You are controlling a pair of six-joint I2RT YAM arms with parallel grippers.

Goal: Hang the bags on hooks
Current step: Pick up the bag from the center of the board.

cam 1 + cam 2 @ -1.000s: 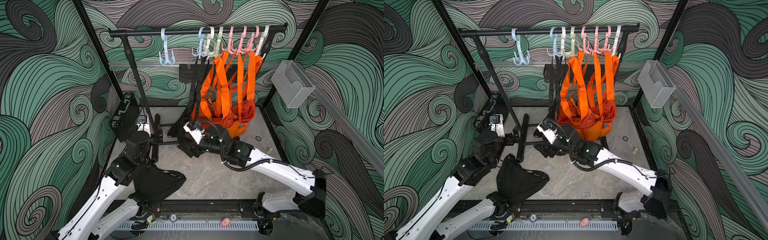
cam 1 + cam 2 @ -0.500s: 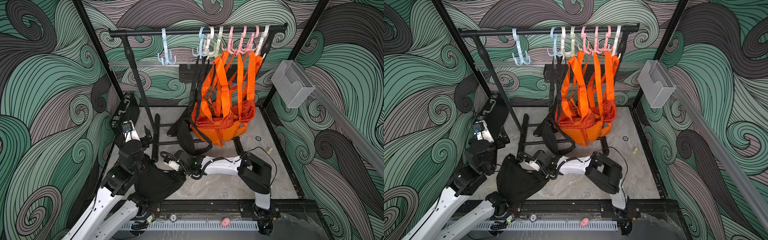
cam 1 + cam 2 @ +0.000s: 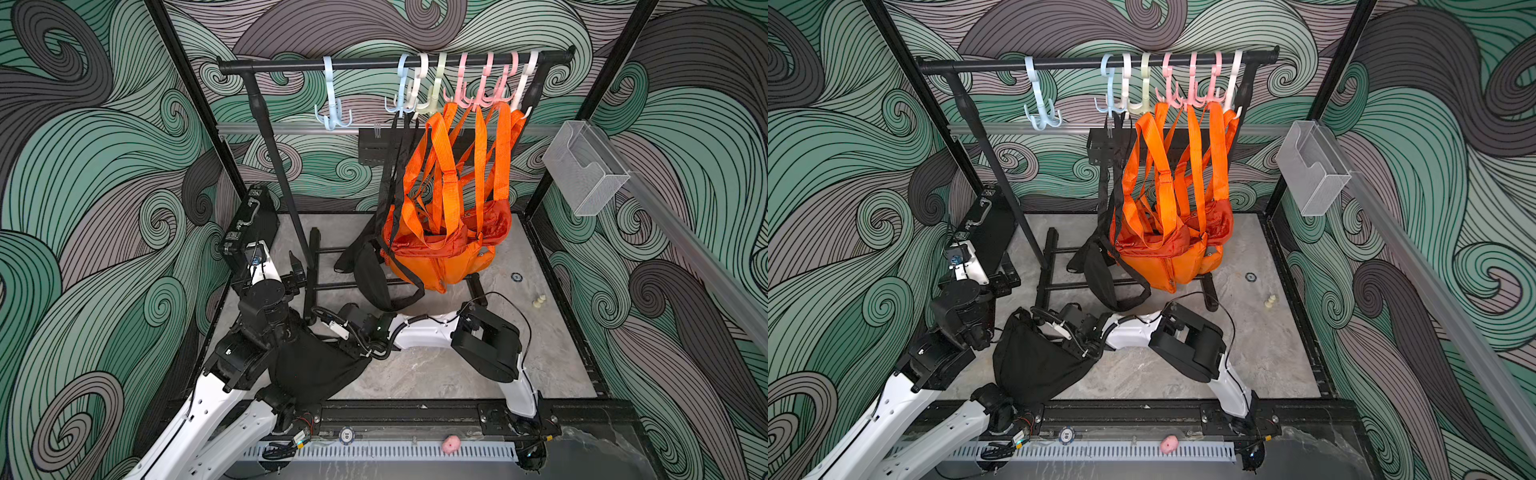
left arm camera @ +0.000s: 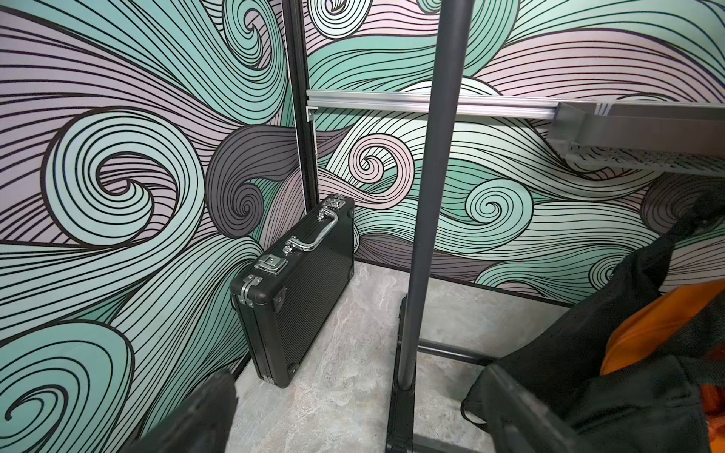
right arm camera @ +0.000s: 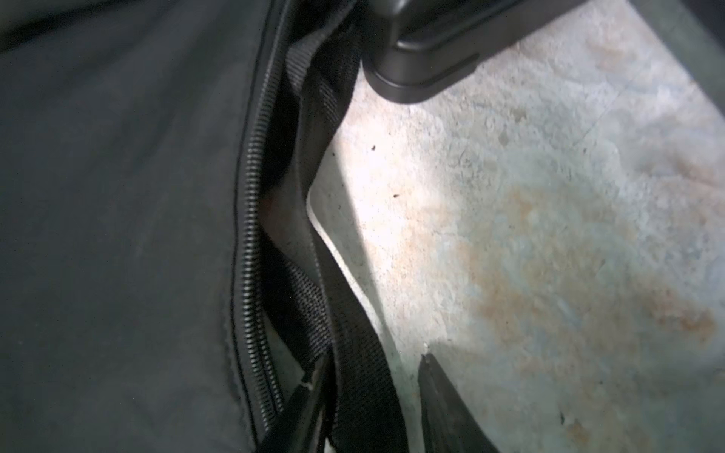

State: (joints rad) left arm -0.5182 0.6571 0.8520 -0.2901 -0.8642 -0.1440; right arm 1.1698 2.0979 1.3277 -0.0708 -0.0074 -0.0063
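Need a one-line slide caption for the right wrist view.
Right pincer straddles the strap of the black bag lying on the marbled floor, not yet clamped.

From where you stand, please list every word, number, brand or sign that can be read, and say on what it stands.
No text reads clearly in any view.
Round blue-and-white chip on the black front frame: a dark centre mark, too small to read.
Black ribbed hard case with silver latches: no label visible.
Orange bags, black fabric bag, pastel plastic hooks: no print visible.
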